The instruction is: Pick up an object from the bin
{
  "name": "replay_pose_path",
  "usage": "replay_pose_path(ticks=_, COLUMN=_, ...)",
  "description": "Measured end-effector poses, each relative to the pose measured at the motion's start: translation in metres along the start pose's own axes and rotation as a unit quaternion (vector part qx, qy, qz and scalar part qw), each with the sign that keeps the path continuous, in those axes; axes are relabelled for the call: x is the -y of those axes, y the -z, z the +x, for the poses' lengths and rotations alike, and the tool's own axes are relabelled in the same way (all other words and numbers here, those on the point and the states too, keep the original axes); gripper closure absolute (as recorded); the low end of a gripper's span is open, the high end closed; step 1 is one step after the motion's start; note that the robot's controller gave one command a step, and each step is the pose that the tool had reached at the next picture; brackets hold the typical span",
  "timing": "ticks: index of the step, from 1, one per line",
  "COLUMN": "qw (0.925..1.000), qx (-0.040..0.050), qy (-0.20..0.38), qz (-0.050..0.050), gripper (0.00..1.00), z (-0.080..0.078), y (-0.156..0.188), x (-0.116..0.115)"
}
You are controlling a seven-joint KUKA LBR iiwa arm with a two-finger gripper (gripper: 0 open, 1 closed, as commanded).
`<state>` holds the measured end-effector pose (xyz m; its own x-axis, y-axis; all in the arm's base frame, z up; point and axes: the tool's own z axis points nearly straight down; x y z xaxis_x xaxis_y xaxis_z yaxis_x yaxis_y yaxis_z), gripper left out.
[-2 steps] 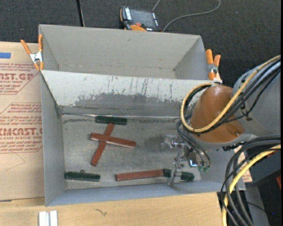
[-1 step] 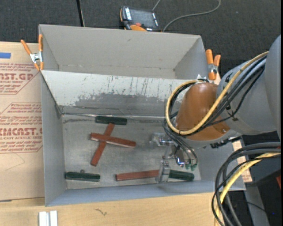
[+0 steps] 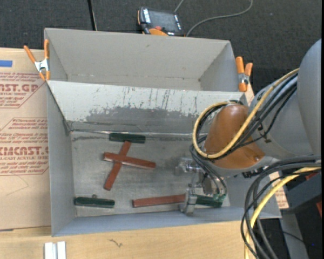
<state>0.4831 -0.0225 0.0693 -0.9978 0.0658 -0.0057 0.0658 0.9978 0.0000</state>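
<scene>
Jaws: spread or pinching, cannot tell.
Red-brown flat stick [image 3: 159, 201]: long axis left-right, right end at the jaws.
Dark green flat stick [image 3: 209, 201]: just right of them.

We find the widest bare floor right of the crossed red-brown sticks [image 3: 124, 163], between them and the gripper and arm. A narrower lane runs between that cross and the front row (a dark green stick [image 3: 94, 202], then a single red-brown stick [image 3: 159, 201]). A second dark green stick [image 3: 127, 138] hugs the back wall's foot. The arm's orange cover [image 3: 232, 136] and cables [image 3: 272, 85] block the right back corner.
</scene>
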Motion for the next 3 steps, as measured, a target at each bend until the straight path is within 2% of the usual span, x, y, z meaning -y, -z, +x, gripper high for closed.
replay_pose_path(ticks=1, qw=1.0, qx=0.0003, qy=0.0, qz=0.0, gripper=0.0, z=-0.002, y=0.0, x=-0.001)
replay_pose_path(ticks=2, qw=1.0, qx=-0.003, qy=0.001, qz=0.0, gripper=1.0, z=0.0, y=0.0, x=0.0)
replay_pose_path(ticks=3, qw=1.0, qx=0.001, qy=0.001, qz=0.0, gripper=1.0, z=-0.002, y=0.079, x=-0.001)
